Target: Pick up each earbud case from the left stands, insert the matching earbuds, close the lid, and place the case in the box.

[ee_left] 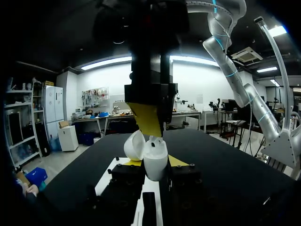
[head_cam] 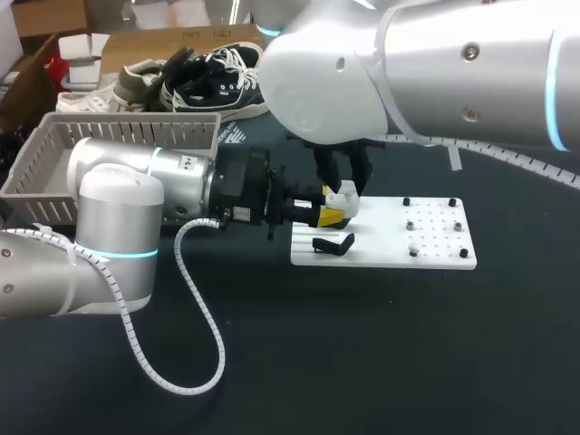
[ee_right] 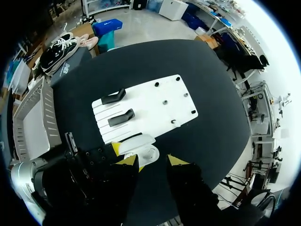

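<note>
A: Earbud case [ee_left: 155, 160], position?
B: White, lid [ee_left: 134, 146] swung open to one side. Held up off the counter [head_cam: 362, 353], by the stand end of the white board [head_cam: 390, 249].
A: Held by what?
B: Left hand [ee_left: 154, 163], coming in from the left. Its yellow tips press the case body from both sides.
A: Right hand [ee_right: 151, 161]?
B: Directly above the case, fingers pointing down at it, tips parted. Contact with the case cannot be told.
A: Around it?
B: Two black stands [ee_right: 121, 117] on the board's left part, small pegs [head_cam: 412, 222] on its right part. Grey basket [head_cam: 54, 177] sits on the counter well apart, to the left rear.
</note>
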`<state>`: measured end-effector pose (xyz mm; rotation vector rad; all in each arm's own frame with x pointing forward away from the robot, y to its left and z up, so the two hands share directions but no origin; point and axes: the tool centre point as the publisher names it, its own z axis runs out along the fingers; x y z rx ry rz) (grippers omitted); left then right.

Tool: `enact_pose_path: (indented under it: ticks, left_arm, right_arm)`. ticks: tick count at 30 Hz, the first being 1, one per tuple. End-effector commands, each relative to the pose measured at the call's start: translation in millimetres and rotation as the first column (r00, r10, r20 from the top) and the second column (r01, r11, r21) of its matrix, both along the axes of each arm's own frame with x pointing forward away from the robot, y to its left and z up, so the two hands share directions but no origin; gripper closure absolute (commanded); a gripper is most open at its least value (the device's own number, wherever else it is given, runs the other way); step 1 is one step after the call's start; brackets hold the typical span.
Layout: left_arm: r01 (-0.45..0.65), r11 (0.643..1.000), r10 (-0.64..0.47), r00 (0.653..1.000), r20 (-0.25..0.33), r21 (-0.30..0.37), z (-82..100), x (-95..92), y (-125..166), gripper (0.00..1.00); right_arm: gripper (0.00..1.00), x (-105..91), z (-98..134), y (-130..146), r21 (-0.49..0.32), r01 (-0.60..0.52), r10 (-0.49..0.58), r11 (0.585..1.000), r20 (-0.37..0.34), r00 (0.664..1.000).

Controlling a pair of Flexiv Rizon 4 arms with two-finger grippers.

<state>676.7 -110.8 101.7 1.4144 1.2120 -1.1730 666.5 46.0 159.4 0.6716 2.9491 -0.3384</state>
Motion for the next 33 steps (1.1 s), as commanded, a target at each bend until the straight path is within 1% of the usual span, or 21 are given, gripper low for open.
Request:
enact_pose_path:
  ticks: [1,3,4,6,9,17,20,24,25,26,27,28,30,33]
  left_arm:
    - [-0.003,1.000,0.003,1.000,0.001,-0.001,-0.4,-0.3,0,1.00]
    - [-0.003,1.000,0.003,1.000,0.001,-0.001,-0.4,-0.3,0,1.00]
    - [-0.003,1.000,0.003,1.000,0.001,-0.001,-0.4,-0.3,0,1.00]
    - [-0.003,1.000,0.003,1.000,0.001,-0.001,-0.4,-0.3,0,1.00]
    - [-0.003,1.000,0.003,1.000,0.001,-0.001,-0.4,-0.3,0,1.00]
    - [-0.003,1.000,0.003,1.000,0.001,-0.001,-0.4,-0.3,0,1.00]
    - [-0.003,1.000,0.003,1.000,0.001,-0.001,-0.4,-0.3,0,1.00]
    - [-0.003,1.000,0.003,1.000,0.001,-0.001,-0.4,-0.3,0,1.00]
    - [-0.003,1.000,0.003,1.000,0.001,-0.001,-0.4,-0.3,0,1.00]
    - [-0.003,1.000,0.003,1.000,0.001,-0.001,-0.4,-0.3,0,1.00]
    - [-0.003,1.000,0.003,1.000,0.001,-0.001,-0.4,-0.3,0,1.00]
    - [-0.003,1.000,0.003,1.000,0.001,-0.001,-0.4,-0.3,0,1.00]
    - [-0.003,1.000,0.003,1.000,0.001,-0.001,-0.4,-0.3,0,1.00]
    - [-0.003,1.000,0.003,1.000,0.001,-0.001,-0.4,-0.3,0,1.00]
  right_arm:
    - [0.63,-24.6,5,-19,0.060,-0.036,0.030,0.998,0.094,0.995]
    - [0.62,-26.9,6,-25,0.069,-0.045,0.038,0.997,0.105,0.994]
    - [0.61,-27.3,6,-29,0.068,-0.044,0.035,0.997,0.120,0.992]
    - [0.59,-28.1,5,-37,0.083,-0.041,0.031,0.996,0.119,0.992]
    - [0.55,-30.9,7,-46,0.108,-0.063,0.047,0.992,0.147,0.988]
    - [0.54,-35.3,7,-71,0.199,-0.103,0.067,0.975,0.183,0.981]
    - [0.54,-37.6,6,-77,0.225,-0.135,0.088,0.965,0.205,0.975]
    - [0.52,-39.9,-1,-83,0.246,-0.165,0.115,0.955,0.208,0.971]
    - [0.48,-40.3,-4,-83,0.238,-0.186,0.135,0.953,0.212,0.968]
    - [0.33,-40.8,-6,-83,0.239,-0.196,0.144,0.951,0.217,0.966]
    - [0.22,-40.5,-9,-84,0.251,-0.193,0.140,0.949,0.214,0.967]
    - [0.18,-39.0,-12,-86,0.257,-0.181,0.128,0.949,0.209,0.969]
    - [0.22,-36.7,-19,-91,0.276,-0.164,0.110,0.947,0.202,0.973]
    - [0.28,-34.7,-27,-94,0.283,-0.149,0.096,0.947,0.193,0.976]
